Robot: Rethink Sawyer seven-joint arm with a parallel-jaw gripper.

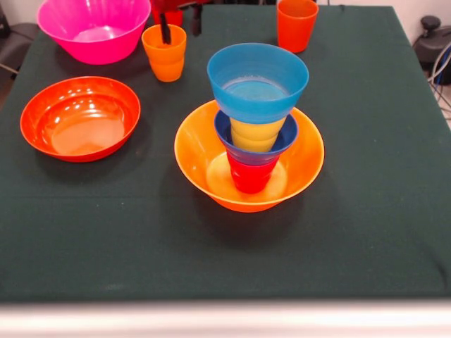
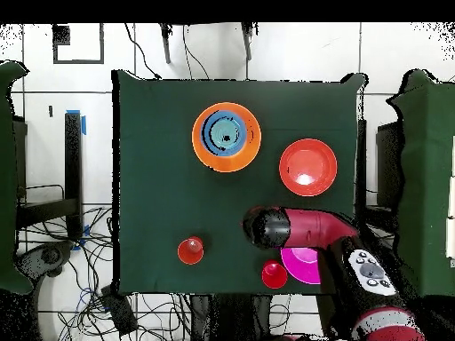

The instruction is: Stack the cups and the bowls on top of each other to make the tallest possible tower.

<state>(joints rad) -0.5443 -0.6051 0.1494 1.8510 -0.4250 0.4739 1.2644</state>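
Observation:
The tower stands mid-table: a yellow-orange bowl (image 1: pixel 303 165) as base, then a red cup (image 1: pixel 251 174), a dark blue bowl (image 1: pixel 224 134), a yellow cup (image 1: pixel 257 134) and a light blue bowl (image 1: pixel 257 81) on top. It also shows in the overhead view (image 2: pixel 227 136). My gripper (image 1: pixel 181 24) hangs at the far edge over an orange cup (image 1: pixel 164 56). One black finger (image 1: pixel 165 29) dips inside the cup and the other is outside its right rim. The jaws stand apart, open. In the overhead view the arm's head (image 2: pixel 265 228) hides the gripper.
A big pink bowl (image 1: pixel 91 28) sits at the far left, left of the orange cup. A shallow orange-red bowl (image 1: pixel 79 118) lies at the left. Another orange-red cup (image 1: pixel 296 24) stands at the far right.

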